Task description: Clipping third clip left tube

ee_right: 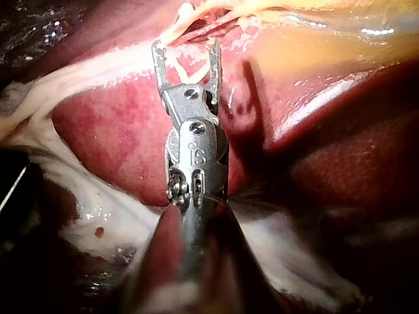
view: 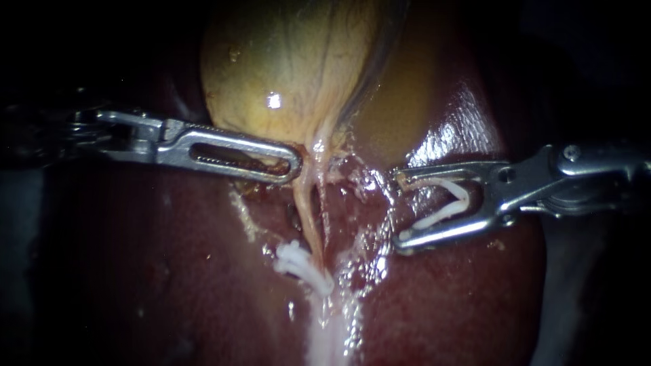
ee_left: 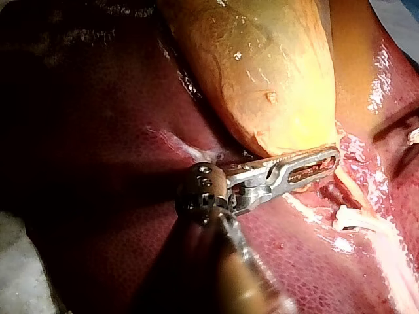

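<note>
The yellow gallbladder lies on the dark red liver. From its neck two thin pale tubes run down side by side; the left tube carries white clips at its lower end. My left instrument has slotted jaws shut on the gallbladder's lower edge, just left of the tubes. My right instrument holds a white open clip between its wide-apart jaws. Its tips stand right of both tubes, apart from them. In the right wrist view the jaws point at the pale strands ahead.
Wet glistening tissue lies between the tubes and my right instrument's tips. A broad white band continues below the clips. White fatty tissue spreads beside my right shaft. The picture's edges are dark.
</note>
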Available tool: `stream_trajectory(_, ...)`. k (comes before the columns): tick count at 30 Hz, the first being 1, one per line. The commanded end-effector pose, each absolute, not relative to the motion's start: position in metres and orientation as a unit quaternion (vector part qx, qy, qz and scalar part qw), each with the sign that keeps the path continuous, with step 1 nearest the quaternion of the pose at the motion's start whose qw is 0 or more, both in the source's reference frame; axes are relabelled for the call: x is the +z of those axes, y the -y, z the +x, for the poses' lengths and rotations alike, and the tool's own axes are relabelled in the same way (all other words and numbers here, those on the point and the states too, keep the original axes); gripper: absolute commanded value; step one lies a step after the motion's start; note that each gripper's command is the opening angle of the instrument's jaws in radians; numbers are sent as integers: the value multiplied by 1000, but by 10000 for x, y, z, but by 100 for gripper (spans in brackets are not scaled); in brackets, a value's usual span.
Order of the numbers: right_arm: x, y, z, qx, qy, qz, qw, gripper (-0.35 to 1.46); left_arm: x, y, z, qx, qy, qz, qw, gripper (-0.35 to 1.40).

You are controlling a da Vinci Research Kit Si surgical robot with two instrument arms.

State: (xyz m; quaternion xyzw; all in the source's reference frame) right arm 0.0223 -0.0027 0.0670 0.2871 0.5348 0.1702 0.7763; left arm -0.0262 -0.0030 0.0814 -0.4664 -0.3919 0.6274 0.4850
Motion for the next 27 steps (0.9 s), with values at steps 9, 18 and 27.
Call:
stream_trajectory(9, 670, 27, 223, 170, -535, 287, 776, 49, 801, 30, -255, 626, 395, -466, 484, -35)
stream_trajectory(18, 671, 28, 226, 171, -535, 286, 777, 49, 747, 23, -230, 614, 400, -468, 494, -35)
stream_trajectory(27, 670, 29, 228, 171, -534, 286, 777, 50, 726, 25, -228, 611, 396, -476, 492, -35)
